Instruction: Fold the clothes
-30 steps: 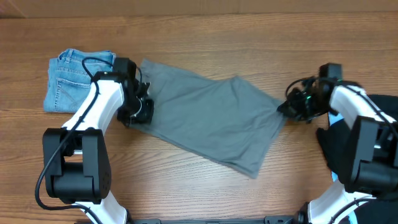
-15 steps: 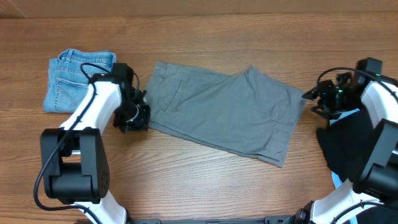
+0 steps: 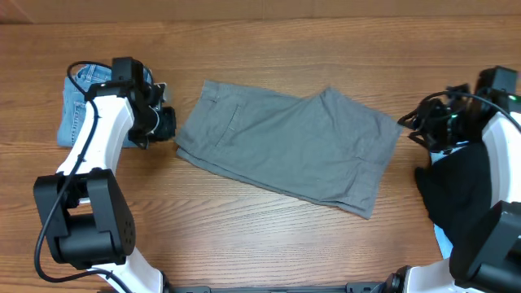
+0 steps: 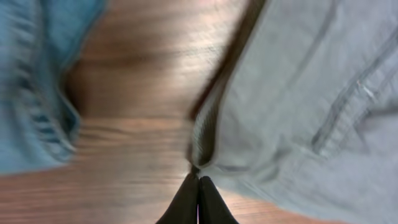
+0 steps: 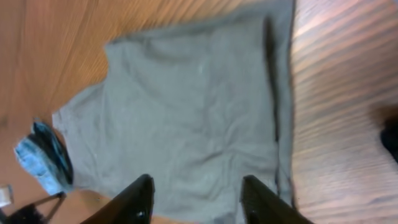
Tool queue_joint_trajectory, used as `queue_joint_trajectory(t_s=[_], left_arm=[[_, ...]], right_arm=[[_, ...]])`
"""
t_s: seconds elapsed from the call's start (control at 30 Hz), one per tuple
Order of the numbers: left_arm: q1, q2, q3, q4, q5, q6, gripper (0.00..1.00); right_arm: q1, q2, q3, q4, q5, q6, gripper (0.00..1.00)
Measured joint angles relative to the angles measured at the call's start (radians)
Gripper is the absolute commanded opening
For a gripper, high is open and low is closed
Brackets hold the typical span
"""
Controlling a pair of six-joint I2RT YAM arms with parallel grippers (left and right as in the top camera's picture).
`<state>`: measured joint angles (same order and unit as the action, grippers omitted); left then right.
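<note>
Grey shorts point(image 3: 285, 146) lie spread on the table point(image 3: 269, 244); the left claw point(image 4: 198, 180) sits closed at their left edge, and the right claw point(image 5: 197, 182) hangs parted and empty beside their right edge.

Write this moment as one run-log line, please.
stage: grey cotton shorts spread flat on wooden table | left claw: shut, beside shorts | right claw: open, empty | blue denim garment: folded, far left

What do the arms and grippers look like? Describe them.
Both arms have white links, left arm and right arm, with black joints and bases. A black cable loops along the left one. The left gripper and right gripper have black tapered fingers.
</note>
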<state>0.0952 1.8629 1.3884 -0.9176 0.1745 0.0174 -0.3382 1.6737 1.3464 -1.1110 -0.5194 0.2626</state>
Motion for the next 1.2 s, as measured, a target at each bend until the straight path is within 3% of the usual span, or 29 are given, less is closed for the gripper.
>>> queue_joint_trajectory(t_s=[0.13, 0.2, 0.5, 0.7, 0.87, 1.2], left_arm=[[0.027, 0.000, 0.000, 0.067, -0.070, -0.023, 0.04], [0.059, 0.000, 0.001, 0.109, -0.099, -0.039, 0.04], [0.259, 0.069, 0.010, 0.232, -0.056, -0.063, 0.04], [0.291, 0.202, 0.035, 0.286, 0.003, -0.066, 0.04], [0.317, 0.217, 0.045, 0.294, 0.021, -0.101, 0.04], [0.465, 0.236, 0.055, 0.300, 0.205, -0.092, 0.04]], right_arm=[[0.060, 0.000, 0.000, -0.020, 0.000, -0.026, 0.10], [0.086, 0.000, 0.000, -0.026, -0.001, -0.033, 0.07], [0.171, 0.000, 0.000, -0.026, -0.001, -0.047, 0.07], [0.201, 0.000, 0.000, -0.025, 0.000, -0.047, 0.07], [0.213, 0.000, 0.000, -0.026, -0.001, -0.047, 0.07], [0.216, 0.000, 0.000, -0.027, 0.004, -0.046, 0.08]])
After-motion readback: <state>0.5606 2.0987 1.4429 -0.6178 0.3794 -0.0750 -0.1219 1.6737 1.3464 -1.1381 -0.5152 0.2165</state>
